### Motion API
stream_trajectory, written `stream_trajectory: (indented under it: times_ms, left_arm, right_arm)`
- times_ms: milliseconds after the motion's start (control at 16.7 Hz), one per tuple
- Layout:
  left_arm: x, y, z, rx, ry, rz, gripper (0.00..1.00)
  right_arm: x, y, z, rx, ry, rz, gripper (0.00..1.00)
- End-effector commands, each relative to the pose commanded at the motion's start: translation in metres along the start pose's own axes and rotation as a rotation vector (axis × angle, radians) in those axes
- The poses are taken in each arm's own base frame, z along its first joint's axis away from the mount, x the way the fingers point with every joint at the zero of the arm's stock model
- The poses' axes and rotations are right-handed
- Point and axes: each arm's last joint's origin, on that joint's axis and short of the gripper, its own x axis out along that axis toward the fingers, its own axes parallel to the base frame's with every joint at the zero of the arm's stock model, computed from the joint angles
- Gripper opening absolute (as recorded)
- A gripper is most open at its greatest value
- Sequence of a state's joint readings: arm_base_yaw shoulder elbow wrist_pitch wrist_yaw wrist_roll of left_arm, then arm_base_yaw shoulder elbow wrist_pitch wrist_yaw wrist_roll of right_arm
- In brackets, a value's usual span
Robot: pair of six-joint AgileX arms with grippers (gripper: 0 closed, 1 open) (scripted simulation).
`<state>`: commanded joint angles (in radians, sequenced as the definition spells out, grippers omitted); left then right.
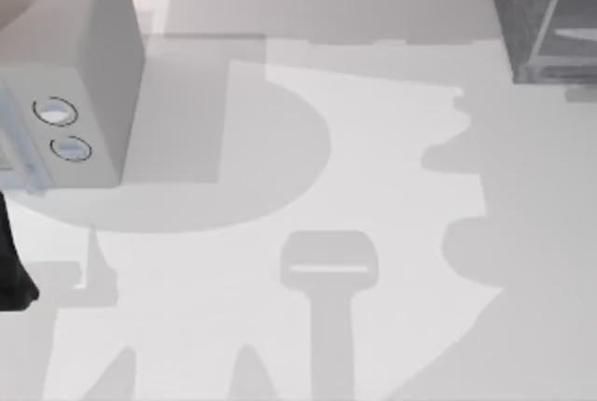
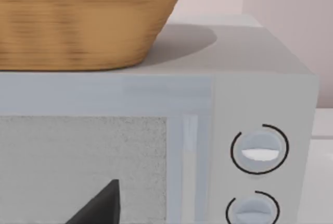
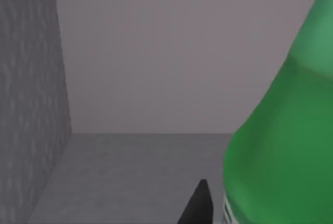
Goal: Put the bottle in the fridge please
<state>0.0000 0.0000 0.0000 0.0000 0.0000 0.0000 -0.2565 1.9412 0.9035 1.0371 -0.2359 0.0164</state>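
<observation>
Bottle (image 3: 281, 146) sits close against right gripper fingertip (image 3: 200, 206), inside fridge (image 3: 151, 172); pale back wall beyond, speckled wall alongside. Grip: cannot tell. Fridge corner (image 1: 541, 9) cut off in top view. Left arm faces microwave (image 2: 208, 130), basket (image 2: 78, 21) on top.

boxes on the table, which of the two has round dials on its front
The pale grey box at the table's left has two round dials and a wicker basket on top. The fridge, far right, is dark speckled grey without dials.
</observation>
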Motion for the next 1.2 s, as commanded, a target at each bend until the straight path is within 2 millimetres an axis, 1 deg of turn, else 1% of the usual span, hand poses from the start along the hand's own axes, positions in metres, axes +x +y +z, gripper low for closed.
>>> stream_trajectory:
  times_ms: [180,300,600,720,900,1080,1200]
  left_arm:
    - [0.000,0.000,0.000,0.000,0.000,0.000,1.00]
    - [0.000,0.000,0.000,0.000,0.000,0.000,1.00]
    - [0.000,0.000,0.000,0.000,0.000,0.000,1.00]
    - [0.000,0.000,0.000,0.000,0.000,0.000,1.00]
    - [0.000,0.000,0.000,0.000,0.000,0.000,1.00]
    - [0.000,0.000,0.000,0.000,0.000,0.000,1.00]
    - [0.000,0.000,0.000,0.000,0.000,0.000,1.00]
  right_arm:
    - [0.016,-0.011,-0.027,-0.001,-0.001,-0.001,0.01]
    - [0.020,-0.014,-0.034,-0.002,-0.002,-0.001,0.01]
    - [0.020,-0.012,-0.036,0.002,0.005,0.003,0.01]
    - [0.023,-0.012,-0.037,0.004,0.010,0.005,0.01]
    - [0.042,-0.012,-0.042,0.008,0.025,0.006,0.01]
    - [0.065,-0.015,-0.036,0.001,0.002,0.005,0.01]
    - [0.076,-0.016,-0.039,0.003,0.012,0.000,0.01]
